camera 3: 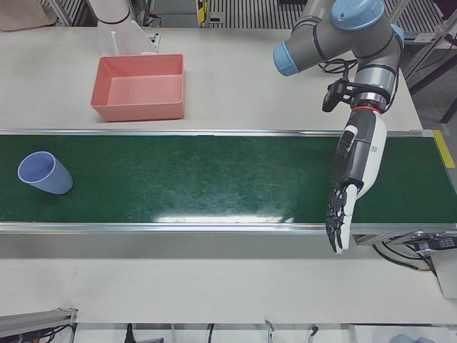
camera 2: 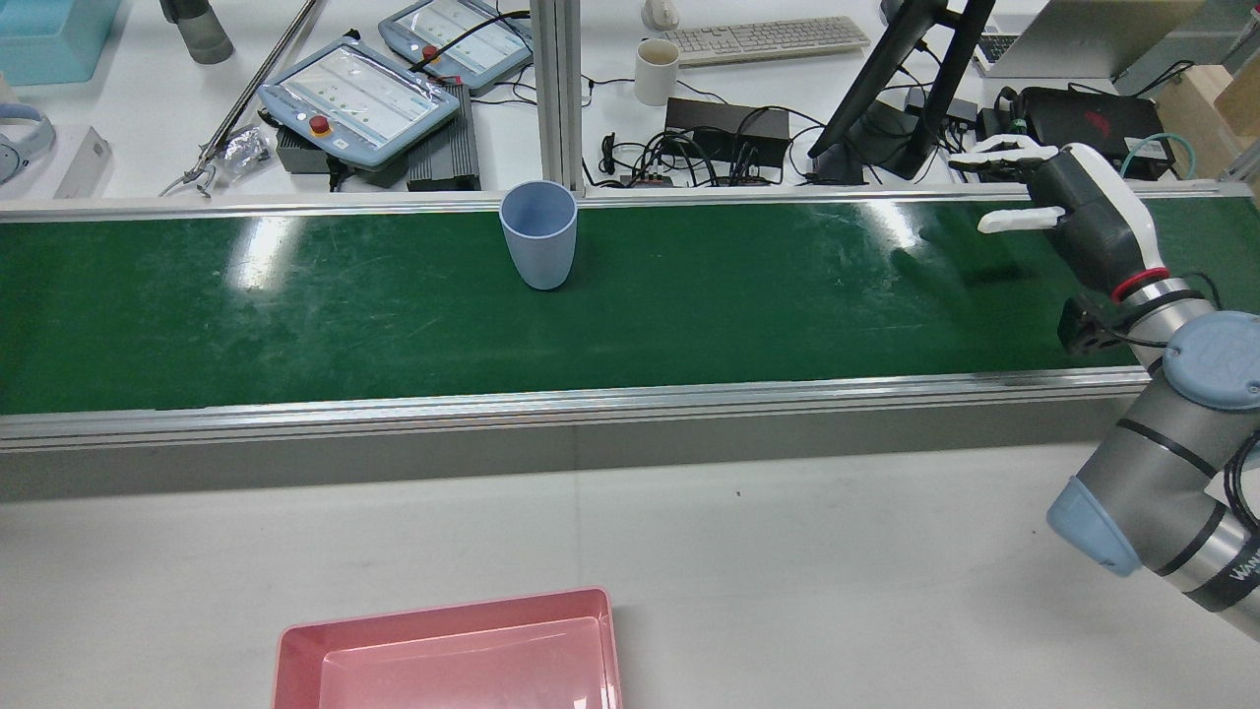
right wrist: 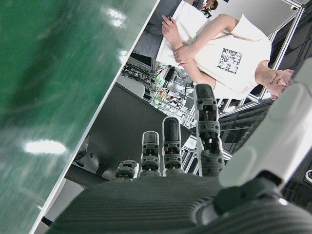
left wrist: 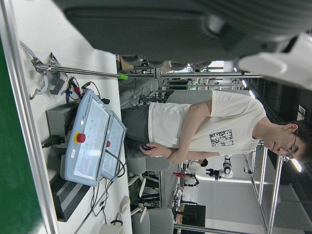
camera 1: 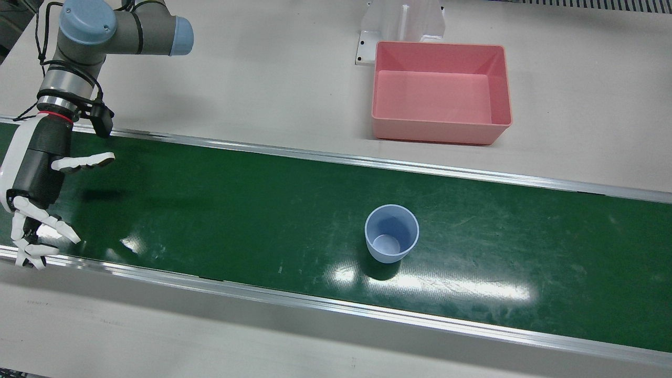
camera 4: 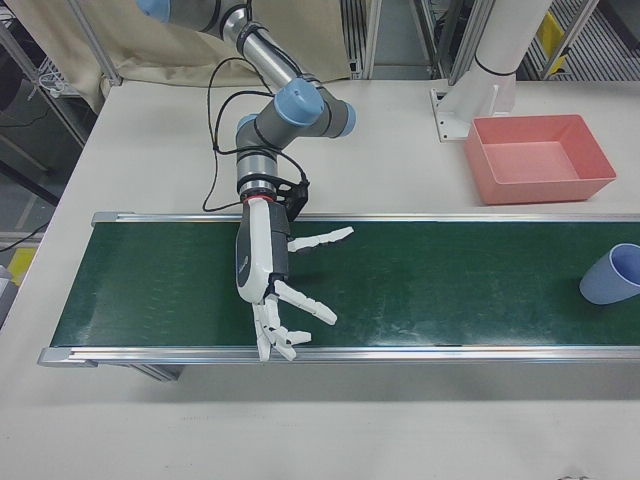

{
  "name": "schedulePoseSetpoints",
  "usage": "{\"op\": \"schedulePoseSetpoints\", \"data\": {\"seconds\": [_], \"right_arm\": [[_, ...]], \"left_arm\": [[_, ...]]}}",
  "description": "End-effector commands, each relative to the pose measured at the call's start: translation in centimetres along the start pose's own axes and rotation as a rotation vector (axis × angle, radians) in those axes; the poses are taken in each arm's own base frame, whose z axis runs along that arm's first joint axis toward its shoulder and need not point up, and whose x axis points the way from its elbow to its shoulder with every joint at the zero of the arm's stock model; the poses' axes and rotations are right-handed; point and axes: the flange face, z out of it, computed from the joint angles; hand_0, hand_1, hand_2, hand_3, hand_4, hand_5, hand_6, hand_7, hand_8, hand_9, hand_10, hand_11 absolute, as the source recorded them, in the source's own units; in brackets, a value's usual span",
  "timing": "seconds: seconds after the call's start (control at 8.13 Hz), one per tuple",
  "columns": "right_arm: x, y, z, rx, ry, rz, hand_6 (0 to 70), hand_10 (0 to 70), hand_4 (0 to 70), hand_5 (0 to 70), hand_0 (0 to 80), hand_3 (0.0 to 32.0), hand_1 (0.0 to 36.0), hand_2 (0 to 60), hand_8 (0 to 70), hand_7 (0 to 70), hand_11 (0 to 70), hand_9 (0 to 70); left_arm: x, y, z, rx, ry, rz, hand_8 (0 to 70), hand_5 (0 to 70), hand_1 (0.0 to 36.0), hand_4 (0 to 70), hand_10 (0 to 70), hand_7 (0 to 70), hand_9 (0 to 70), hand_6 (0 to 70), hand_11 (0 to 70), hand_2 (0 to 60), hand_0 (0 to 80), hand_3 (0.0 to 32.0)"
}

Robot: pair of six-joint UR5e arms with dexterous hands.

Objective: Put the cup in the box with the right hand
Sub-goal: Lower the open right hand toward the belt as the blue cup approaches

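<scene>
A light blue cup [camera 1: 392,233] stands upright and empty on the green belt [camera 1: 210,210]; it also shows in the rear view [camera 2: 538,234], the left-front view [camera 3: 44,173] and the right-front view [camera 4: 610,273]. The pink box [camera 1: 441,92] sits empty on the white table behind the belt. My right hand [camera 1: 37,189] is open with fingers spread, over the belt's end, far from the cup; it also shows in the right-front view [camera 4: 268,275] and the rear view [camera 2: 1068,202]. My left hand [camera 3: 351,179] is open and empty over the other belt end.
Metal rails [camera 1: 336,310] run along both belt edges. A white pedestal [camera 1: 401,23] stands just behind the box. Beyond the belt, a desk holds teach pendants [camera 2: 359,98], a mug [camera 2: 657,71], cables and a monitor stand [camera 2: 886,89]. A person [left wrist: 209,131] stands there.
</scene>
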Motion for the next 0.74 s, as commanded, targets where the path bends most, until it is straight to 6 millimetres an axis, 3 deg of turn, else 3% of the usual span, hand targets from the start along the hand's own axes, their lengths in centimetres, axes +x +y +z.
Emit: {"op": "schedulePoseSetpoints", "data": {"seconds": [0.0, 0.61], "right_arm": [[0.49, 1.31, -0.23, -0.024, 0.009, -0.022, 9.8, 3.8, 37.5, 2.1, 43.0, 0.0, 0.8, 0.8, 10.4, 46.3, 5.6, 20.9], [1.11, 1.16, -0.39, -0.016, 0.006, -0.022, 9.8, 3.8, 37.2, 2.1, 43.2, 0.0, 0.7, 0.2, 10.5, 46.5, 5.7, 21.0]], "left_arm": [[0.00, 0.00, 0.00, 0.000, 0.000, 0.000, 0.0, 0.0, 0.0, 0.0, 0.0, 0.0, 0.0, 0.0, 0.0, 0.0, 0.0, 0.0], [0.00, -0.07, 0.00, 0.001, 0.000, 0.000, 0.0, 0.0, 0.0, 0.0, 0.0, 0.0, 0.0, 0.0, 0.0, 0.0, 0.0, 0.0]]}}
